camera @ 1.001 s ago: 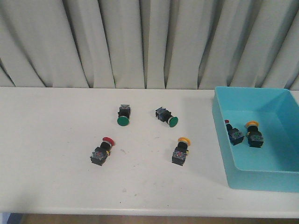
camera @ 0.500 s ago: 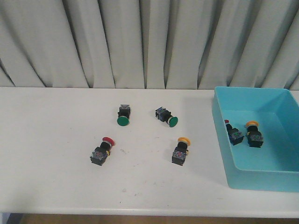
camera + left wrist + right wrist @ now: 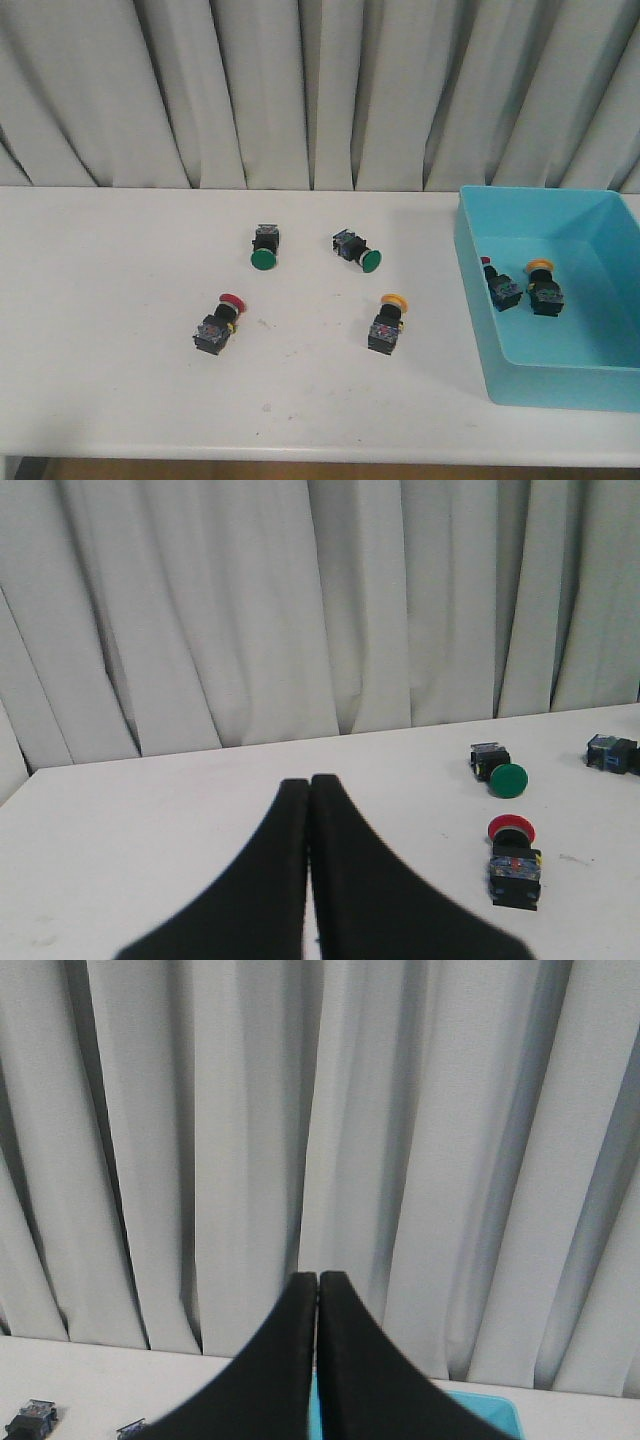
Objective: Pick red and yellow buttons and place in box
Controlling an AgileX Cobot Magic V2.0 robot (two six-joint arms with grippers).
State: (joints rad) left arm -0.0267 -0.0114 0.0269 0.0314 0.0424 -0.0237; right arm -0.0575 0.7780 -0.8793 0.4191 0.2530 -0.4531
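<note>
Count, front view: 6 push-button switches in all; 4 on the white counter point(image 3: 110, 300), 2 inside the light-blue box point(image 3: 476, 300) at the right edge.

On the counter: 1 red button point(image 3: 220, 322), nearer the front and left; 1 yellow button point(image 3: 386, 322), nearer the front and right, well apart from the red one; 2 green-capped switches behind them, the left green switch point(image 3: 264, 247) and the right green switch point(image 3: 356, 250), side by side but apart.

In the box: 1 boxed red button point(image 3: 498, 285) close against the box's left wall, its cap mostly hidden by that wall; 1 boxed yellow button point(image 3: 544, 286) just beside it; the two look nearly touching, contact cannot be told.

Left claw point(image 3: 309, 790): fingers pressed together, nothing between them, hanging over bare counter; red button lies near it, off to one side.

Right claw point(image 3: 317, 1282): fingers likewise pressed together and empty, against the grey curtain point(image 3: 200, 1140); only a sliver of the box shows behind it.

Box cut off by the right frame edge in the front view; neither arm appears there.
</note>
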